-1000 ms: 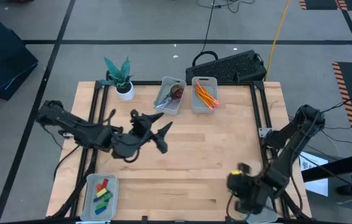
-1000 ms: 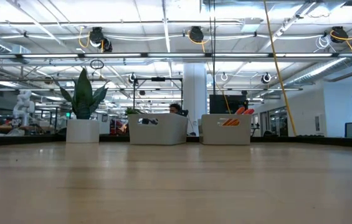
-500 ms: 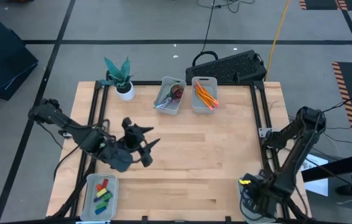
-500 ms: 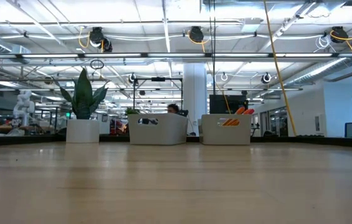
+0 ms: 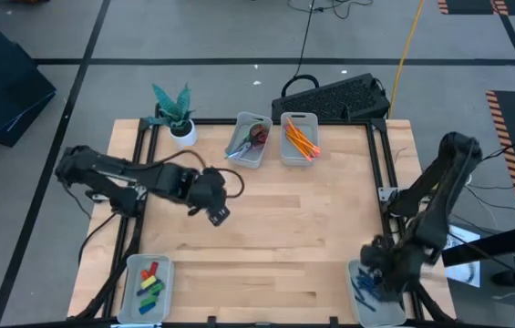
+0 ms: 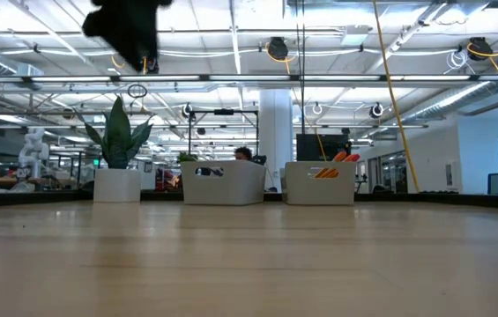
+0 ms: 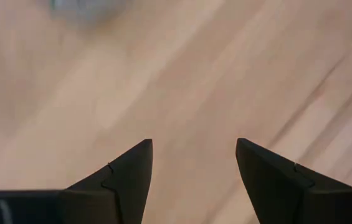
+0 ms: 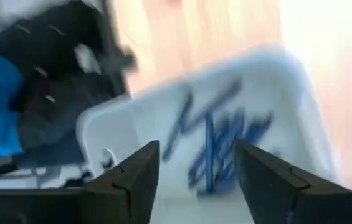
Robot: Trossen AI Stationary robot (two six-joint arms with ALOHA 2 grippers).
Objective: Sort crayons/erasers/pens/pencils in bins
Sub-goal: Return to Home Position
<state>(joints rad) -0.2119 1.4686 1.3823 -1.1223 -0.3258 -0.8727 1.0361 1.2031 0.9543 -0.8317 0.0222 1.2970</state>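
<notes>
Left gripper point(image 5: 219, 215): hangs over the bare middle-left of the table point(image 5: 312, 237), seen from above. Its wrist camera shows the two dark fingers point(image 7: 129, 177) spread apart with nothing between them, only wood grain below.
Right gripper point(image 5: 377, 273): sits over the near right corner, above a bin point(image 5: 359, 305) there. From overhead it is just a dark lump; its own camera shows the fingers point(image 8: 135, 174) held apart and empty.
Pens point(image 8: 216, 146): a loose heap of slim blue sticks lying in the near right bin point(image 8: 288, 93). The wrist picture shows them blurred; overhead they are only a few blue marks point(image 5: 363, 287).
Erasers point(image 5: 150, 281): red, green and blue blocks together in the near left bin point(image 5: 132, 301). Only the overhead view catches them.
Pencils point(image 5: 300, 139): orange sticks in the far bin point(image 5: 297, 159) right of centre. At table height their tips point(image 6: 344, 157) poke above that bin's wall point(image 6: 319, 187).
Second far bin point(image 5: 243, 157): just left of the pencil bin, holding what look like red-handled scissors from above. At table height only its pale wall point(image 6: 222, 183) shows.
Plant pot point(image 5: 182, 133): at the far left, close behind the left arm; upright leaves point(image 6: 118, 132) at table height.
Table-height view: a dark arm part point(image 6: 130, 26) dips in at the upper left.
Crayons: I cannot pick them out.
</notes>
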